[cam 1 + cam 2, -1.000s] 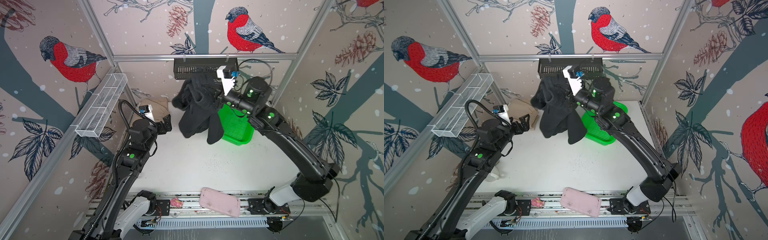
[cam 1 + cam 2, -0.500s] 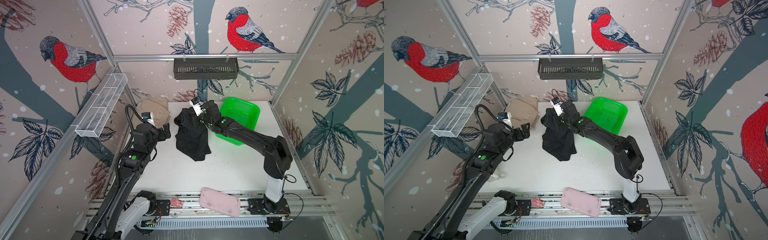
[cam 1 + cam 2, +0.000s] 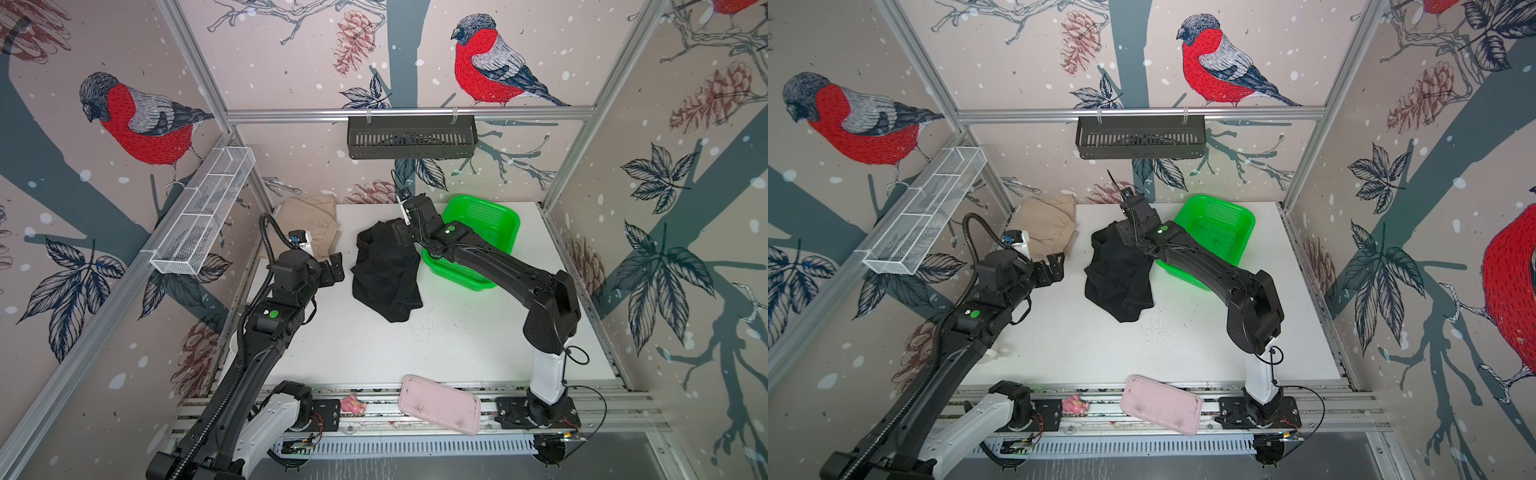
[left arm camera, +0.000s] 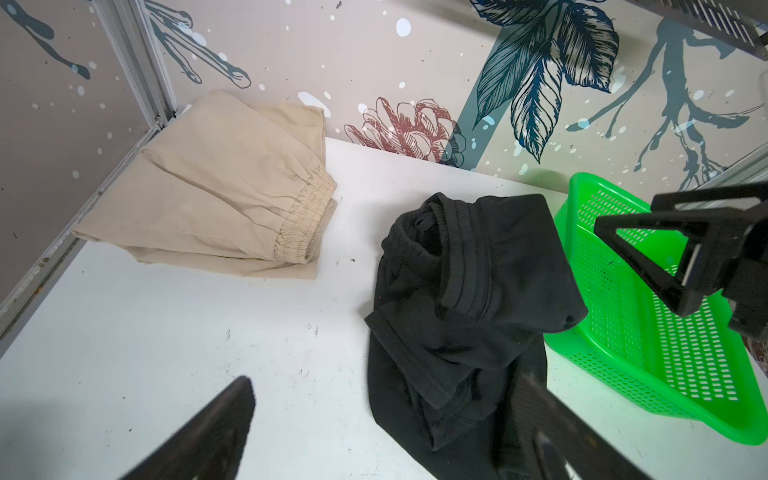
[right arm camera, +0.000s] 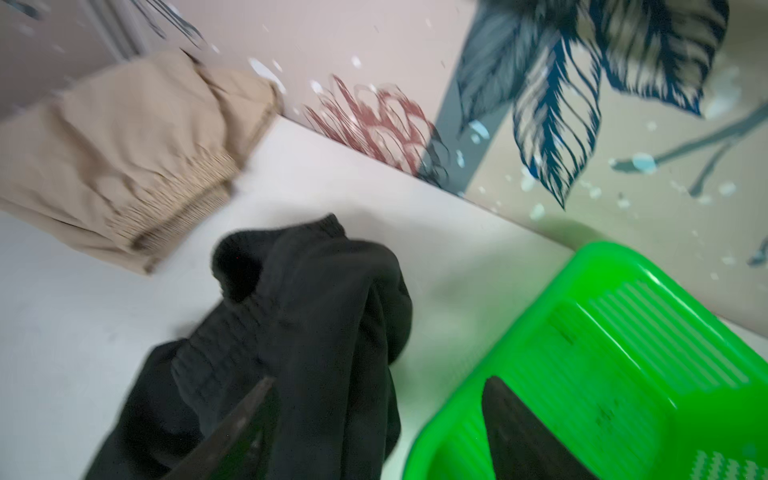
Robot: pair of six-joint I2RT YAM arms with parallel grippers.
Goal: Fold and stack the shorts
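The crumpled black cloth shorts lie in a loose heap on the white table, in its far half near the middle. Their right edge rests against the near-left corner of the green plastic mesh basket, which sits by the far edge, right of centre. The folded beige cloth shorts with the gathered elastic waist are tucked into the far left corner, against the walls and well apart from the black pair.

The right gripper hangs low over the top end of the black heap. Its fingers are spread wide, one over the cloth and one over the basket, and they pinch nothing. The left gripper hovers above bare table between the two pairs of shorts, just in front of the beige pair. Its fingers are also spread wide, with nothing in them.
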